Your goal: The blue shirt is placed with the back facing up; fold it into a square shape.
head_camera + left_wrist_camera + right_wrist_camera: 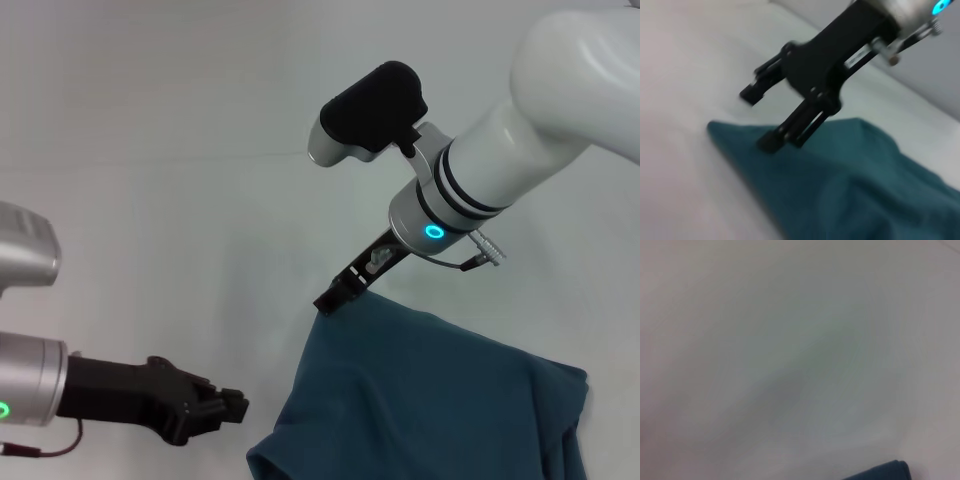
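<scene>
The right tool [335, 292], fingers spread and empty, hovers at the corner of the dark teal-blue cotton shirt [430, 400]; a shallow pinch could slip. The left tool [225, 408] appears closed and empty.

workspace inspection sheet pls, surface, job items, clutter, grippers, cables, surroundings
surface: plain white table.
job's things: blue shirt lies bunched at the near right, plain side showing, not yet square.
clutter: nothing seen.
grippers: right gripper open at the shirt's far corner, one finger low beside the cloth; left gripper near left, off the shirt.
cables: thin red wire under the left wrist; grey connector on the right wrist.
surroundings: nothing seen.
</scene>
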`<state>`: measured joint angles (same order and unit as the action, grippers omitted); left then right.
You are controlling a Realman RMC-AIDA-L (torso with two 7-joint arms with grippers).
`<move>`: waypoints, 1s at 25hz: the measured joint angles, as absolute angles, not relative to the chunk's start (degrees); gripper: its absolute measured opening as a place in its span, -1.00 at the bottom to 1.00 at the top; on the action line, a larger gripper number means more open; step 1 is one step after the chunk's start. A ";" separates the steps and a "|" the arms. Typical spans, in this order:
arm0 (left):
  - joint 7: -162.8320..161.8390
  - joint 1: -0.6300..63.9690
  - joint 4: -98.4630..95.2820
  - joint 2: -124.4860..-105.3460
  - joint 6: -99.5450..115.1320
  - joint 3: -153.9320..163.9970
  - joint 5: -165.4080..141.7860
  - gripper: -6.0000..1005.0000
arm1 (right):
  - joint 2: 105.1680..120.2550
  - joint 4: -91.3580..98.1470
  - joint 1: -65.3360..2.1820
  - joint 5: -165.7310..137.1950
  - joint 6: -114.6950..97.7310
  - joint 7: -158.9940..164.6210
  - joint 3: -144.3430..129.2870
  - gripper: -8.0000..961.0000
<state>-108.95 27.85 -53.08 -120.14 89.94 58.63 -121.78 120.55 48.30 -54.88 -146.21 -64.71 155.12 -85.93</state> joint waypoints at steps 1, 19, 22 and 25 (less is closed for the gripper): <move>-111.05 28.31 -53.82 -119.93 90.32 58.63 -122.97 -0.64 | 120.45 48.60 -54.72 -146.18 -64.84 155.15 -85.85 0.91; -144.88 43.46 -46.56 -115.32 97.79 58.25 -135.59 0.10 | 119.94 70.48 -39.11 -146.05 -74.20 148.73 -84.03 0.91; -145.83 45.00 -44.55 -115.16 97.08 57.04 -135.96 0.24 | 119.93 74.35 -35.35 -144.89 -75.85 147.79 -84.04 0.91; -146.41 46.79 -40.86 -114.88 95.59 56.36 -136.30 0.38 | 119.93 77.96 -31.89 -143.71 -76.90 146.82 -83.90 0.91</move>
